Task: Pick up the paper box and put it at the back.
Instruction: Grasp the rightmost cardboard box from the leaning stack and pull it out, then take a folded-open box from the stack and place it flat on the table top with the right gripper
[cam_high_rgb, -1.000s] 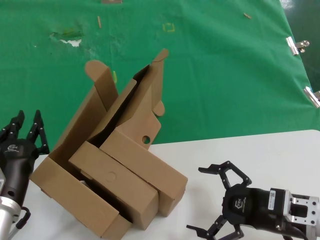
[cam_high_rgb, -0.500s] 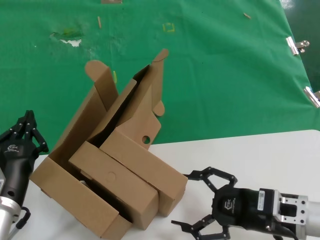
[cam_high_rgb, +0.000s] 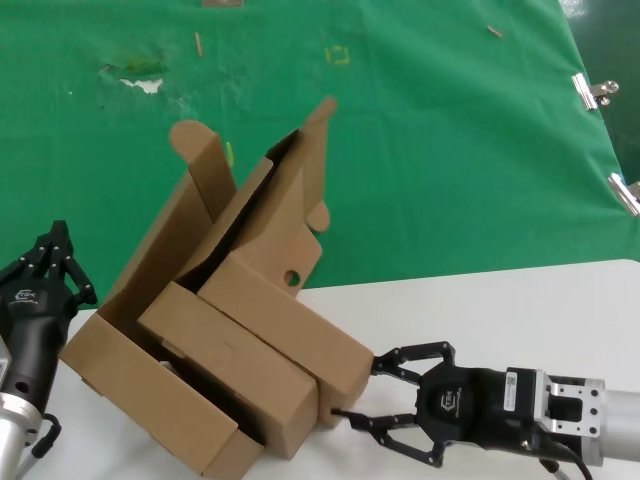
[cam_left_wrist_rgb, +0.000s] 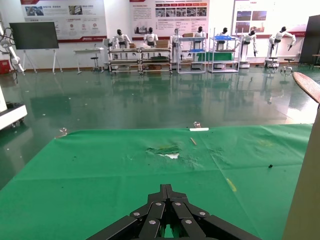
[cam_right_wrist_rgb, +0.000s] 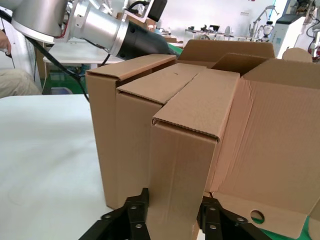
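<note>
The paper box (cam_high_rgb: 300, 325) lies on its side at the right of three brown boxes, its lid (cam_high_rgb: 290, 215) open over the green cloth (cam_high_rgb: 450, 150) and a round hole (cam_high_rgb: 292, 279) in one flap. My right gripper (cam_high_rgb: 355, 386) is closing on the box's near end, one finger at each side, and the box rests on the white table (cam_high_rgb: 520, 310). In the right wrist view the box end (cam_right_wrist_rgb: 185, 150) fills the gap between the fingers (cam_right_wrist_rgb: 135, 212) of my right gripper (cam_right_wrist_rgb: 172, 197). My left gripper (cam_high_rgb: 57, 240) is shut and empty, left of the boxes; in its own view (cam_left_wrist_rgb: 167, 189) it faces the cloth (cam_left_wrist_rgb: 100, 170).
Two similar brown boxes (cam_high_rgb: 215, 355) (cam_high_rgb: 140, 390) lie pressed against the paper box's left side. Metal clips (cam_high_rgb: 590, 92) hold the cloth's right edge. Scraps and a torn patch (cam_high_rgb: 140, 78) mark the cloth at the back. My left arm (cam_right_wrist_rgb: 100, 27) shows left of the boxes.
My right gripper has moved left to the paper box's end and its fingers have narrowed round it. My left gripper's fingers closed a second ago and have stayed still since. The boxes have not moved.
</note>
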